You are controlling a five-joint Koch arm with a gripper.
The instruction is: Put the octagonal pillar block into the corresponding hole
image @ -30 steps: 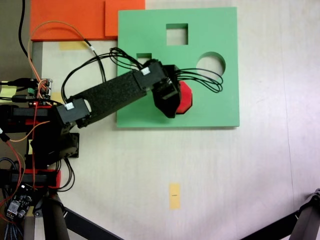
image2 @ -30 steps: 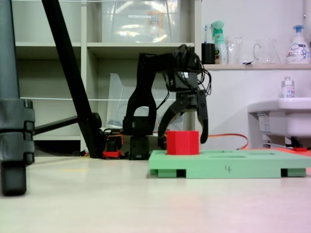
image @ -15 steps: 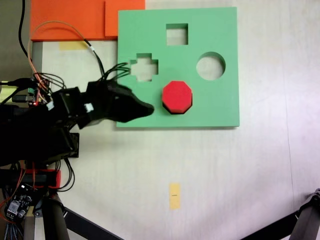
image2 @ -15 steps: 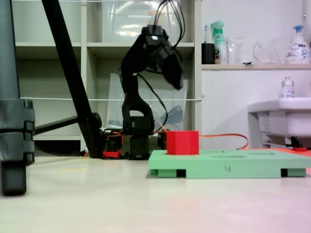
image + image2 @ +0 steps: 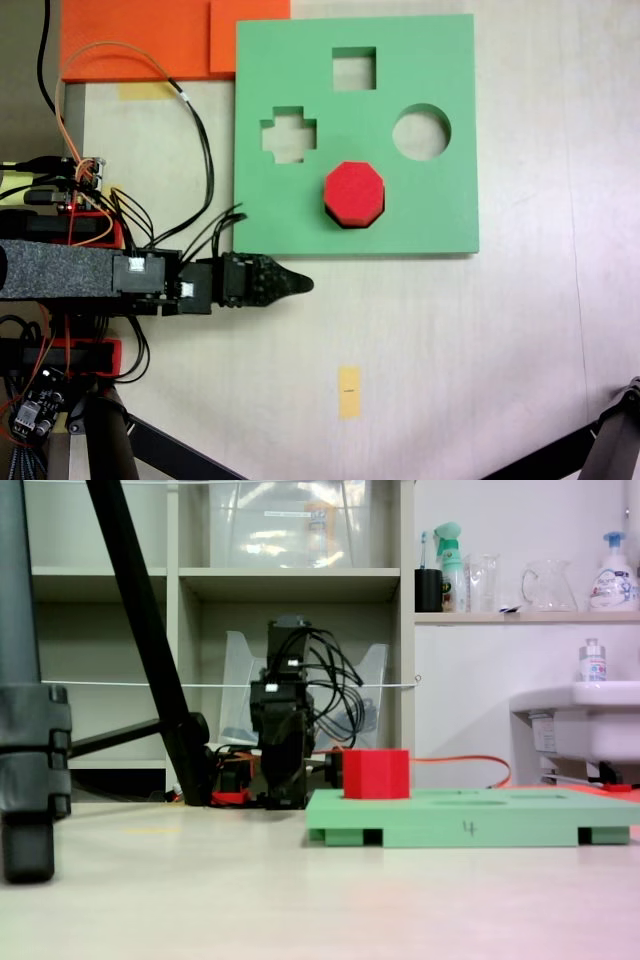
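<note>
The red octagonal pillar block stands upright in the eight-sided hole of the green foam board, and the block covers the hole. In a fixed view the block rises above the board. My gripper lies off the board below its lower left corner, pointing right over the bare table. Its jaws are closed to a single point with nothing between them. It is well apart from the block. In a fixed view the gripper sits low, left of the block.
The board also has a cross cutout, a round cutout and a square cutout. Orange foam sheets lie at the top left. Yellow tape marks the table. Wires and electronics crowd the left edge. Tripod legs stand bottom right.
The gripper let go of the red block, rose away and swung back off the board, folding down to the table left of it. The block stays in the cutout.
</note>
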